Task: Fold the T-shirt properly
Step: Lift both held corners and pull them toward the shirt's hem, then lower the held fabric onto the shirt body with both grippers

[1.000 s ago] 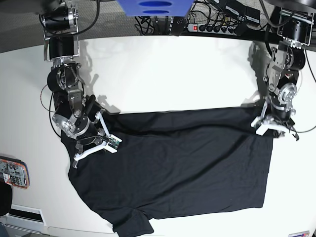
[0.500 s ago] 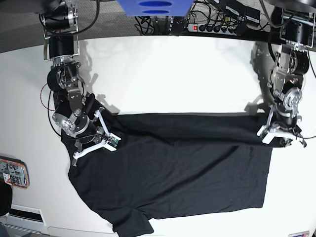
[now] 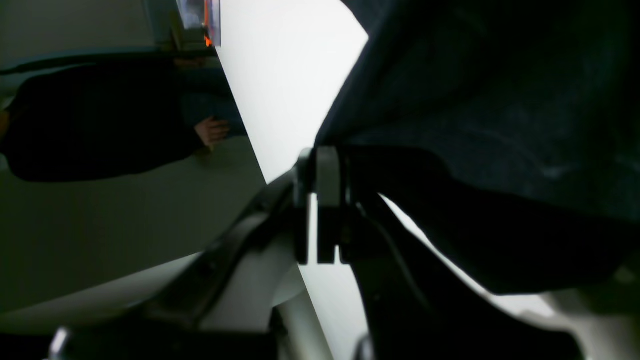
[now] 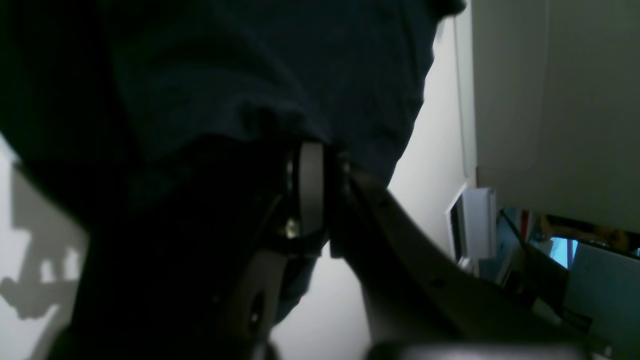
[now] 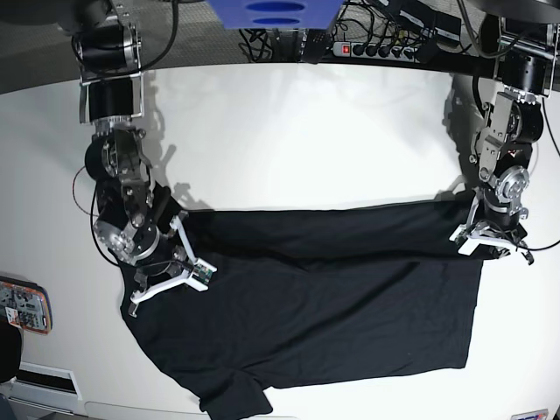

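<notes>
Base view showed the black T-shirt spread on the white table, its long axis running across the picture, with a sleeve bunched at the near edge toward the right arm's side. The far edge of the cloth was doubled over in a band running straight between the two arms. The right hand sat at one end of that band and the left hand at the other, but the left hand was at the cloth's edge while the right hand was farther in, and the shirt's body lay on the near side of both. Left wrist view showed the left hand's fingers pressed together with dark cloth coming out of the pinch and draping away to one side. Right wrist view showed the same for the right hand: fingers closed flat on a fold of the T-shirt. Carrying the held edge toward the near hem seemed the likely next move, and it would depend on both hands travelling level, square to that long axis.
</notes>
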`<state>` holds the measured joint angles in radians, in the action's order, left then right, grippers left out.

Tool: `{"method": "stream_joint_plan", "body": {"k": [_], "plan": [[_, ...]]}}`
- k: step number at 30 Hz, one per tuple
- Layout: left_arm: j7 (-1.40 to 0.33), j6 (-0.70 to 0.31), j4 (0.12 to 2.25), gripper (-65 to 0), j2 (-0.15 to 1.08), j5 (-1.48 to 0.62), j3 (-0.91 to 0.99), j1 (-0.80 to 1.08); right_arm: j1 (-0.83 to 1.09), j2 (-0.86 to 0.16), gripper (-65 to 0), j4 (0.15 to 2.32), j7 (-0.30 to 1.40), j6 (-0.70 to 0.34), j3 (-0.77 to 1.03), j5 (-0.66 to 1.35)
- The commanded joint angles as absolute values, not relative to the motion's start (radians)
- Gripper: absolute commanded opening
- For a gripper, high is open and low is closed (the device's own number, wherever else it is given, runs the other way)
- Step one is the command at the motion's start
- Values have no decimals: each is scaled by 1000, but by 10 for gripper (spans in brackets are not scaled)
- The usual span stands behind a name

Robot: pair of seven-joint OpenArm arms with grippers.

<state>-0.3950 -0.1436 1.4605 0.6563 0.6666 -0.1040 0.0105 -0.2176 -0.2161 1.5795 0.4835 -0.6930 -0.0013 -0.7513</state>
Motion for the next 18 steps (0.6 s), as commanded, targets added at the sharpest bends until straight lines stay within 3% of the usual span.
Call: {"method": "stream_joint_plan", "body": {"k": [1, 16, 18], "plan": [[-394, -124, 1477, -650, 674, 680, -104, -8, -236, -225, -650, 1577, 479, -682, 2, -751], [-394, -119, 1471, -650, 674, 720, -124, -8, -286, -222, -650, 1514, 415, -682, 4, -750], [-394, -119, 1471, -650, 673, 754, -127, -5, -292, -222, -606, 1498, 410, -682, 4, -750]]}}
